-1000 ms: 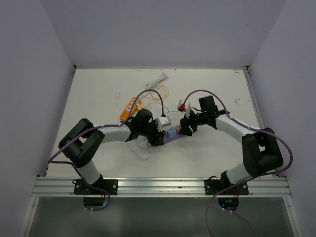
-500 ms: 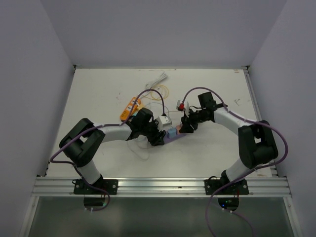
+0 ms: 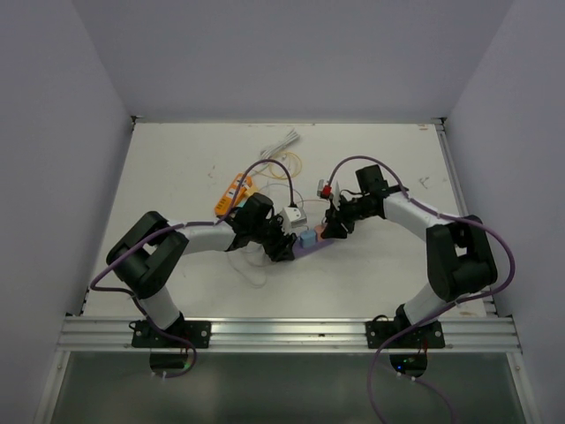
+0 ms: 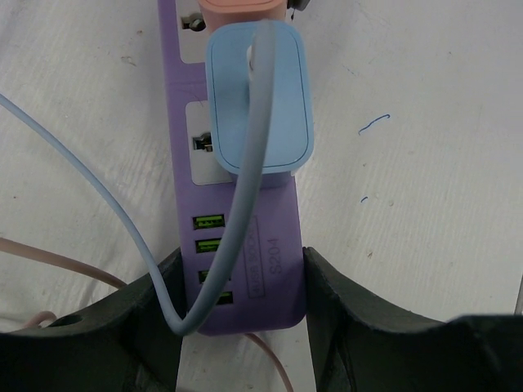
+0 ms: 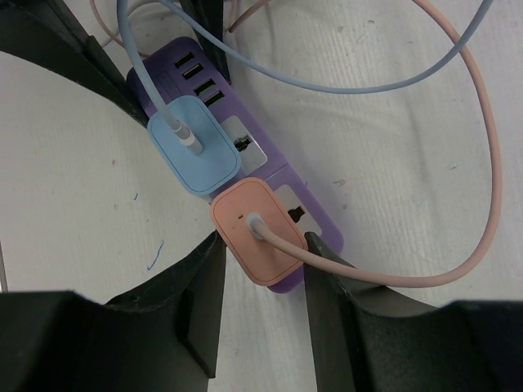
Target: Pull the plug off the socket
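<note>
**Pretty sure this is a robotics lab test cell**

A left arm and a right arm, both black and white, sit bolted to an aluminium rail at the edge of a white table. Plain grey walls box it in. Purple cables loop off the arms, and the tabletop's got pen scribbles.

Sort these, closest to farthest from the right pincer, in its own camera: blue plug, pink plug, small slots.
1. Pink plug, gripped by the pincer.
2. Blue plug, next along the strip.
3. Small slots, far end.
</note>
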Robot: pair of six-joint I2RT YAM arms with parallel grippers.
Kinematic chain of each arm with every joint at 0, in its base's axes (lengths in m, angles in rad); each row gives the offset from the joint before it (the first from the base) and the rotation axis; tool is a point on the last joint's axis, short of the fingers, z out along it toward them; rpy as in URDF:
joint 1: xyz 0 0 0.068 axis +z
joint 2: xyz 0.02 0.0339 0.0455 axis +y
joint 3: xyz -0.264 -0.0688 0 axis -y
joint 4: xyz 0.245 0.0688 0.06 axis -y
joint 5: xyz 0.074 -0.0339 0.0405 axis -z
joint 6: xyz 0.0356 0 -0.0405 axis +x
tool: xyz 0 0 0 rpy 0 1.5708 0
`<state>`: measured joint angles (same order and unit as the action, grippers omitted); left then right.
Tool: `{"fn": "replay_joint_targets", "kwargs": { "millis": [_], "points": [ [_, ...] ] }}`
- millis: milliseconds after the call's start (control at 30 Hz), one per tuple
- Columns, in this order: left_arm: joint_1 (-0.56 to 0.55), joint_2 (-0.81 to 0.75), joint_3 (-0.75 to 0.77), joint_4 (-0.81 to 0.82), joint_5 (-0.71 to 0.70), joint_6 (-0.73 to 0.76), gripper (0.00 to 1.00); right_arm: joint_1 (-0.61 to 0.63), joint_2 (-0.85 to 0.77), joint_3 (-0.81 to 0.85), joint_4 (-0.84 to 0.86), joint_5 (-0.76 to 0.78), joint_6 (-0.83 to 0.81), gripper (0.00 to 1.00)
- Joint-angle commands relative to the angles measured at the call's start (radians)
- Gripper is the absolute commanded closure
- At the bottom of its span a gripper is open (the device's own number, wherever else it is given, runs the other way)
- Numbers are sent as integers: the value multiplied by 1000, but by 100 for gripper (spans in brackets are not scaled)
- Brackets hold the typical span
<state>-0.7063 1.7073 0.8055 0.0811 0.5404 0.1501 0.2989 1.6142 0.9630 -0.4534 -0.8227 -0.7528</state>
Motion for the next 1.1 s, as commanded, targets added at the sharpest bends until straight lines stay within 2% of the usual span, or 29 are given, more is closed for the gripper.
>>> {"fn": "replay_joint_targets", "kwargs": {
  "millis": [0,500,767,1067],
  "points": [
    [-1,29,-29,-21,72,-55,100,-13,-57,-15,57,-140,-3,100],
    [-2,72,-9,-47,99,-69,100,-52,-152,-102,274,-207,121,100],
    [-1,40,-23,-38,79,-76,100,-50,-119,-79,188,-233,92,100],
    [-1,60,-29,-32,90,-89,100,-61,-215,-150,496,-237,292,100]
  ]
}}
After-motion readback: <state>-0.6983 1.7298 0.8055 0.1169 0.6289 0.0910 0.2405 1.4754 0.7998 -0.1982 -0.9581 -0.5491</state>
